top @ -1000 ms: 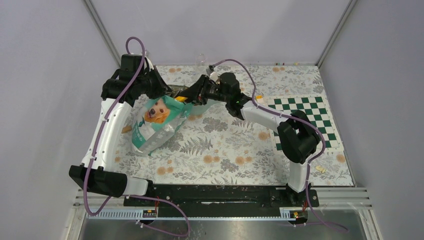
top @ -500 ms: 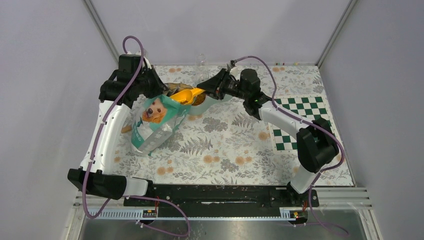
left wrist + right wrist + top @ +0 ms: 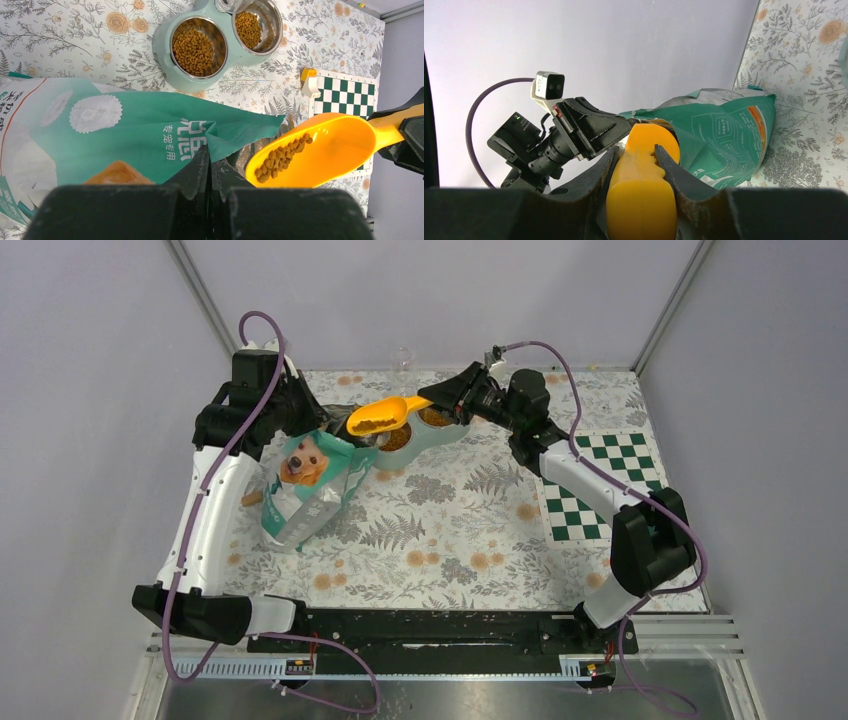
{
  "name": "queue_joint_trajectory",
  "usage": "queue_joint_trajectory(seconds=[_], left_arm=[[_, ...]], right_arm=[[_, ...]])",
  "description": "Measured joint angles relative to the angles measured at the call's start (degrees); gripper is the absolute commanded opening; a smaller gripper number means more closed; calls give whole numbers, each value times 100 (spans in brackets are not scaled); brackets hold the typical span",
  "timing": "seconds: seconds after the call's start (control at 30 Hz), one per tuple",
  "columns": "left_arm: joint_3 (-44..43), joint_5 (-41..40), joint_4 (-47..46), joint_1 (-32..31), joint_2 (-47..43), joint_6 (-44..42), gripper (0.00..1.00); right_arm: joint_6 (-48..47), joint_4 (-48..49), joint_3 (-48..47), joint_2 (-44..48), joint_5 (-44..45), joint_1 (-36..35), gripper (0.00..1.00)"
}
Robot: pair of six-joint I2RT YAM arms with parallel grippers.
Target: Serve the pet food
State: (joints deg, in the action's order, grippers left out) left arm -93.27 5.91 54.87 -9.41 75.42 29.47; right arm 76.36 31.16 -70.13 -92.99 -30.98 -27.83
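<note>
My right gripper [image 3: 447, 398] [image 3: 634, 152] is shut on the handle of the orange scoop [image 3: 384, 416] [image 3: 641, 195]. The scoop [image 3: 325, 150] hangs just right of the bag's mouth and holds a small heap of brown pet food [image 3: 281, 157]. My left gripper [image 3: 318, 428] [image 3: 210, 160] is shut on the top edge of the teal-and-white dog-picture bag [image 3: 308, 485] [image 3: 125, 135], holding it open. A teal double bowl [image 3: 425, 432] [image 3: 165, 47] stands behind the bag; both steel cups hold pet food [image 3: 193, 45].
A green-and-white checkered mat [image 3: 600, 485] lies at the right. A small white-and-yellow object [image 3: 310, 84] sits by the mat's far left corner. A clear glass [image 3: 403, 360] stands at the back edge. Grey walls close in on three sides.
My right arm has pulled back to the right and lifted the scoop out of the bag's mouth, now with kibble in it. The left gripper keeps its hold on the bag.
</note>
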Motion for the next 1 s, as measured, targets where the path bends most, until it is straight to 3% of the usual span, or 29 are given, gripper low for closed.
queue_joint_trajectory(seconds=[0.47,1.0], left_arm=[[0,-179,-7,0,-24,-13,0],[0,-522,-7,15,-120,-52,0]], right_arm=[[74,439,144,20,-52,444,0],[87,857,616,109,-94,1978,0]])
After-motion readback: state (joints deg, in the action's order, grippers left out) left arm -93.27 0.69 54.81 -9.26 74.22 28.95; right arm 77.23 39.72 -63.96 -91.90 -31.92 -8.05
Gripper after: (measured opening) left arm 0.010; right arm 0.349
